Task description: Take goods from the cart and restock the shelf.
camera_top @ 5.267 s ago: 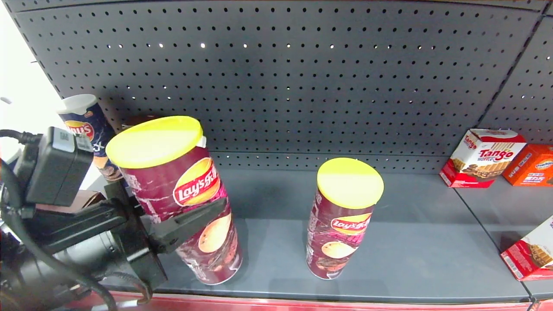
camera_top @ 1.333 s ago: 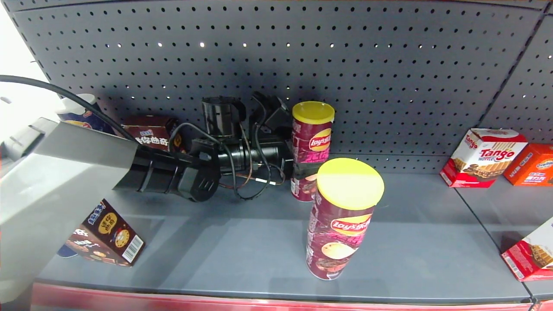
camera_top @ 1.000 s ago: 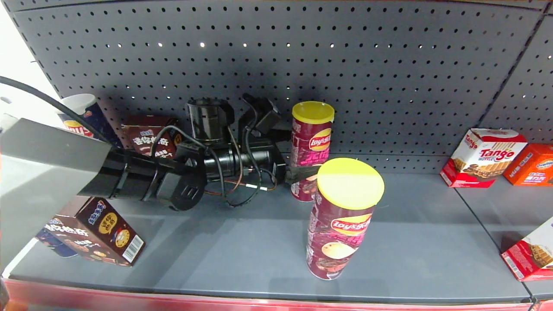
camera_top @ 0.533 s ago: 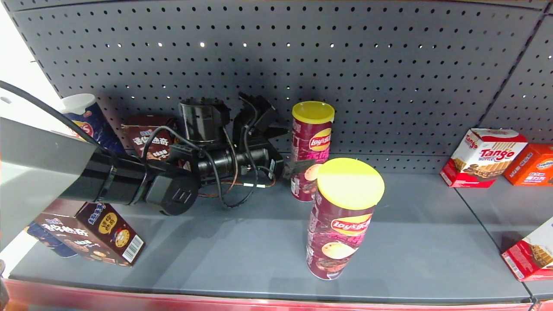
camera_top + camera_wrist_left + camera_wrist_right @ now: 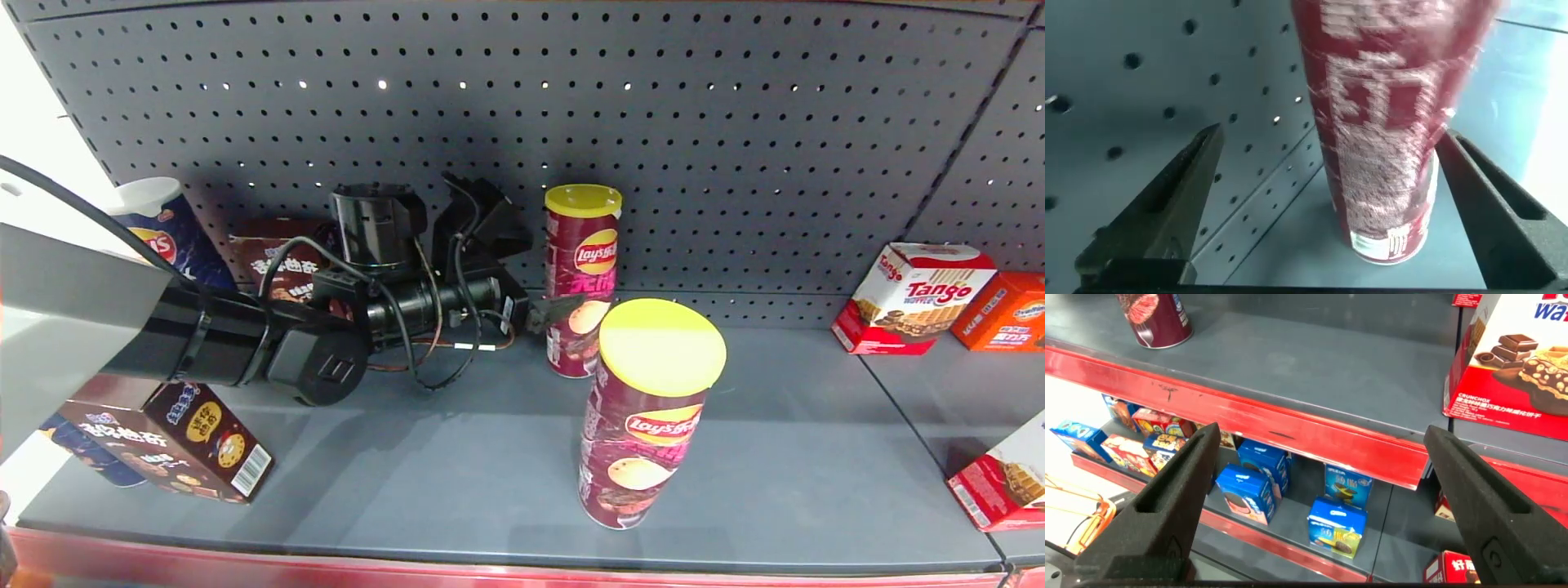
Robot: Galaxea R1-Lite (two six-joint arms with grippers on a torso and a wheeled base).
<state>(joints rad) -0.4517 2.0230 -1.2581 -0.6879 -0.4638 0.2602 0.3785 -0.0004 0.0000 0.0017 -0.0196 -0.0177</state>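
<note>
Two maroon chip cans with yellow lids stand upright on the grey shelf (image 5: 457, 490) in the head view. The rear can (image 5: 581, 278) is near the shelf's back edge, close to the pegboard wall (image 5: 653, 122). The front can (image 5: 645, 425) stands nearer the front edge, apart from it. The left arm stretches in from the shelf's left end, and the left end effector (image 5: 563, 306) sits at the lower half of the rear can, one of its dark fingers (image 5: 555, 310) crossing in front of the label. A blue can (image 5: 159, 233) and a brown box (image 5: 184, 433) stand by the left end, and a wafer box (image 5: 914, 298) stands toward the right end.

In the left wrist view, the left end effector (image 5: 1333, 140) is spread wide and released. The rear can (image 5: 1380, 147) stands between the two fingers, base flat on the shelf. There is a clear gap on one side. The other finger is just beside the can, and contact there cannot be told.

In the right wrist view, the right end effector (image 5: 1321, 441) is spread wide and grasps nothing. It hangs before the shelf's red front edge. The front can (image 5: 1155, 318) shows its base beyond that edge, a red box (image 5: 1515, 359) stands farther along, and blue boxes (image 5: 1245, 486) sit on the level below.
</note>
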